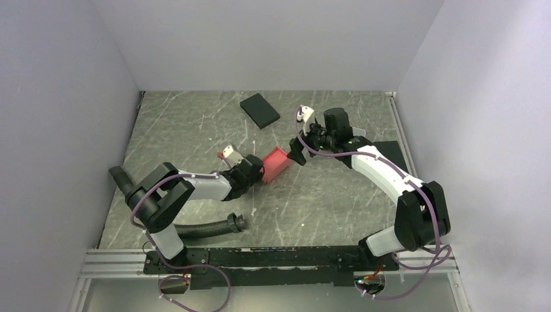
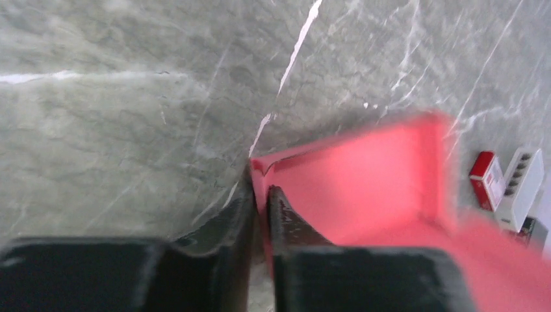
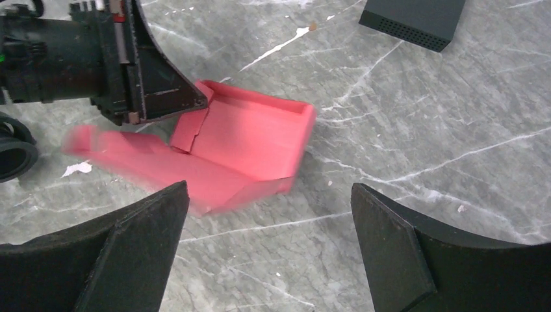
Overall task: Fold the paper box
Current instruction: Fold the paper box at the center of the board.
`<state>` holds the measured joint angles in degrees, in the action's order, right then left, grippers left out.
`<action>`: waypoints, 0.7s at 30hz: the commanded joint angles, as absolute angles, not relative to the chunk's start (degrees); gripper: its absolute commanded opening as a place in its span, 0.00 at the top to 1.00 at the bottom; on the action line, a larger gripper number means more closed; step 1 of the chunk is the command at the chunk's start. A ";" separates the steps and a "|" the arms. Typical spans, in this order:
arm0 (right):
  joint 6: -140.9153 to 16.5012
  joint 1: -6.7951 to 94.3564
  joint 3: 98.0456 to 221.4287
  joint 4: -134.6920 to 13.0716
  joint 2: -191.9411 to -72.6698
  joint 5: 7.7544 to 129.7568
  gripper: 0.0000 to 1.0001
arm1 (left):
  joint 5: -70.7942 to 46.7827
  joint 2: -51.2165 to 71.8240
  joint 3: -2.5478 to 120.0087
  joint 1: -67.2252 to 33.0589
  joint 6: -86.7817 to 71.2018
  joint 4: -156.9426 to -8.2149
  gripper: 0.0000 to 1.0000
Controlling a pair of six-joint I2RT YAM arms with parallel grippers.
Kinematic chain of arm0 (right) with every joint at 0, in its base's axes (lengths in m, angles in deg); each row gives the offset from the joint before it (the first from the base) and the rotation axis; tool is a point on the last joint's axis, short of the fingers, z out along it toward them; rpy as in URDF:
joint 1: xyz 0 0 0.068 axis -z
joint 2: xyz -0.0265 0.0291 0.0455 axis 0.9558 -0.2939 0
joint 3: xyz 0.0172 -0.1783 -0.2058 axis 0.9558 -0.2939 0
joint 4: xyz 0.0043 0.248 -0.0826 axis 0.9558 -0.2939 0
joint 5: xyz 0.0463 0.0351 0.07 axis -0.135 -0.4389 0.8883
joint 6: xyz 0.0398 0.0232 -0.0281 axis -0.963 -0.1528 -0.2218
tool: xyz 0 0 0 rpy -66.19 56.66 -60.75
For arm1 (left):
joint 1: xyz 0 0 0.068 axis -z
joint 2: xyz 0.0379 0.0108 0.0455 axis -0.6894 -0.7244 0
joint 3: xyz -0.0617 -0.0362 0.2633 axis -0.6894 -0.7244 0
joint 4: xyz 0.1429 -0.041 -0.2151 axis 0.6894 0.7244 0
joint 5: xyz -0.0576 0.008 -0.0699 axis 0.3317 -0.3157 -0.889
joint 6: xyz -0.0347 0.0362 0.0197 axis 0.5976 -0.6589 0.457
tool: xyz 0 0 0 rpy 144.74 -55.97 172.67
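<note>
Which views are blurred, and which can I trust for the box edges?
Left wrist: the paper box smears at its far corner, and the pinching left claw is blurred too. Right wrist: its loose flap is motion-blurred, the table sharp. Top external: evenly lit and sharp, but the box is small.

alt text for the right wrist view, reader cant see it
A half-folded pinkish-red paper box, partly blurred, has one wall pinched by the left fingers over a grey marbled table. The right fingers stand open in the foreground; a black box sits top right.
</note>
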<state>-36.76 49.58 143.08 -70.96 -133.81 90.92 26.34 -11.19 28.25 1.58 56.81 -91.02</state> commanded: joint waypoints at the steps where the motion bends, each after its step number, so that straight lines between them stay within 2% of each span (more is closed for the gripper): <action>1: -37.46 50.12 143.17 -69.88 -132.25 92.84 0.00 | 19.18 -14.49 30.21 -0.15 59.38 -84.22 0.93; 3: -37.46 50.23 143.17 -69.88 -132.08 93.01 0.00 | 18.14 -15.33 31.81 -0.57 59.06 -81.53 0.95; 8: -37.46 50.41 143.11 -69.82 -131.82 93.19 0.00 | 15.31 -20.10 40.87 -1.24 57.28 -67.68 0.91; 11: -37.55 50.66 143.08 -69.80 -131.57 93.41 0.00 | 14.95 -22.97 46.12 -1.28 53.51 -61.40 0.93; 13: -37.63 50.76 143.01 -69.71 -131.41 93.39 0.00 | 16.28 -23.88 48.52 -1.23 48.54 -59.49 1.00; 14: -37.64 50.82 143.00 -69.71 -131.34 93.37 0.00 | 17.75 -24.12 49.28 -1.03 46.39 -58.63 1.00; 16: -37.72 51.04 142.99 -69.64 -131.13 93.45 0.00 | 20.71 -23.43 49.31 -0.89 41.32 -59.13 1.00; 21: -38.52 51.92 142.91 -69.47 -130.25 94.98 0.00 | 26.05 -17.39 41.82 -0.83 32.11 -71.84 1.00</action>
